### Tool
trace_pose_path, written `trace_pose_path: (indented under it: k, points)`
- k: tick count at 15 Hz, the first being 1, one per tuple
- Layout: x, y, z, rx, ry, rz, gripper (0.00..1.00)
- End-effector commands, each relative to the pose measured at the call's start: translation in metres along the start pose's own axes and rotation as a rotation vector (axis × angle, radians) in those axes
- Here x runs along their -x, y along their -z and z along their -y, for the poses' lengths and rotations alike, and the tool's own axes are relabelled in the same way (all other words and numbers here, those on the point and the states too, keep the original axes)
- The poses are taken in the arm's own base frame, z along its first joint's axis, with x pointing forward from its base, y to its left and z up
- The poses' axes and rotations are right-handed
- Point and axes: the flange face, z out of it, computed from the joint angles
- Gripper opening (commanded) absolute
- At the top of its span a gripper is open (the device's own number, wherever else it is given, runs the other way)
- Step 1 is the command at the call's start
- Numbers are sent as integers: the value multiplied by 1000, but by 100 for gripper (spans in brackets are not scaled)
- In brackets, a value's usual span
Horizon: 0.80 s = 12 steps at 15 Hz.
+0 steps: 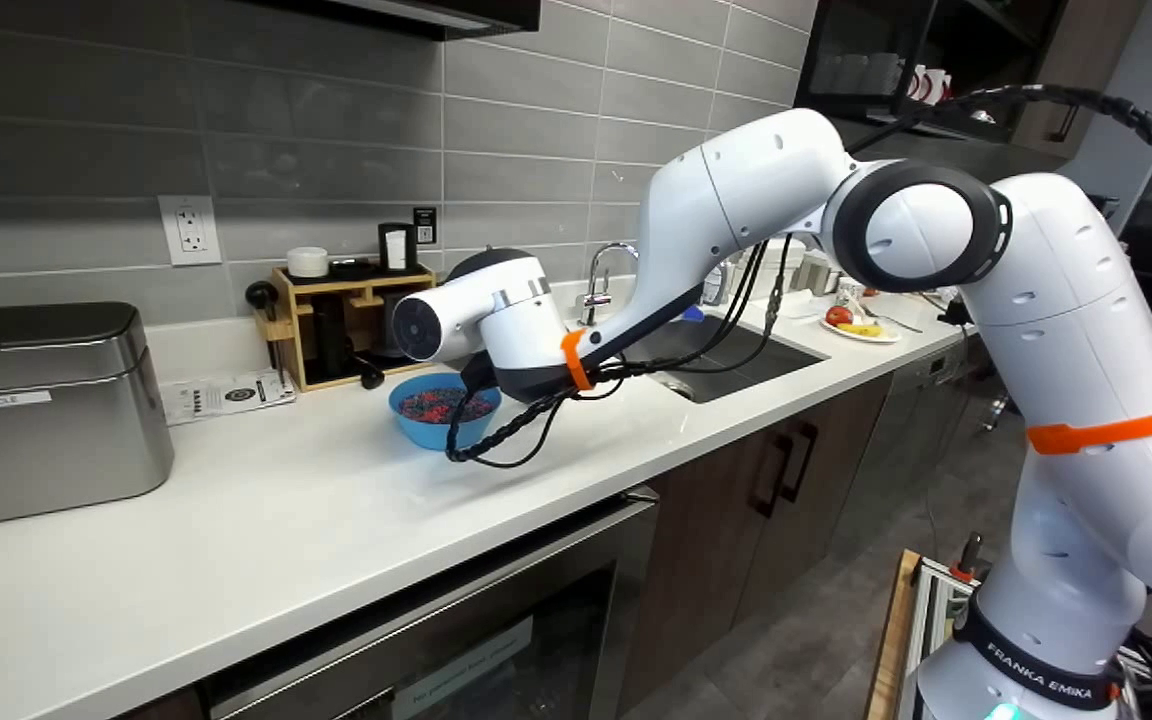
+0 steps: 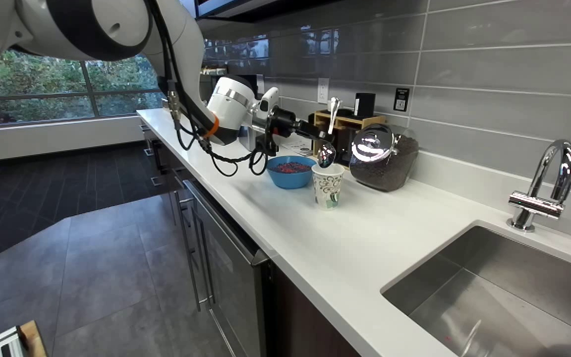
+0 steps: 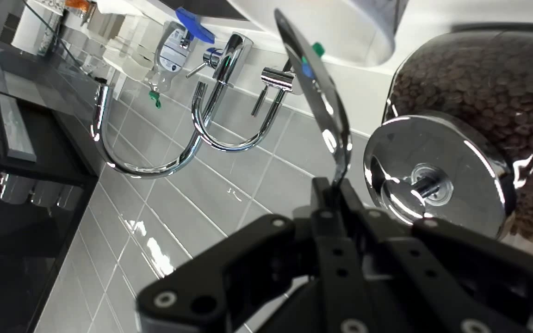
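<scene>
My gripper [image 2: 326, 136] is shut on a shiny metal spoon [image 2: 326, 154]. The spoon's bowl points down and its handle sticks up above the fingers. In the wrist view the spoon [image 3: 324, 99] stands out from between the fingertips [image 3: 336, 187]. A patterned paper cup [image 2: 327, 191] stands upright on the counter, its rim just below the spoon's bowl; its white side shows in the wrist view [image 3: 340, 27]. A blue bowl [image 2: 285, 179] with red and dark small pieces sits beside the cup; it also shows in an exterior view [image 1: 436, 434]. There the arm hides fingers, spoon and cup.
A glass jar of dark beans [image 2: 398, 166] with a chrome lid [image 3: 433, 171] stands behind the cup. A wooden organizer [image 1: 301, 345] and a steel bin [image 1: 46, 430] stand along the wall. The sink [image 2: 464, 297] has a chrome faucet [image 2: 536, 198]. A plate of fruit [image 1: 876, 335] lies beyond.
</scene>
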Motion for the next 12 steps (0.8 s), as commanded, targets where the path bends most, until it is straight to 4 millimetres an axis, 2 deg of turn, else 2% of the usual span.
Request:
trace_pose_path:
  k: [1, 5, 12]
  points:
    - [-1, 0, -3, 19, -66, 31, 1]
    - [-6, -2, -9, 31, -114, 26, 1]
    - [-24, 1, -34, 22, -268, 16, 1]
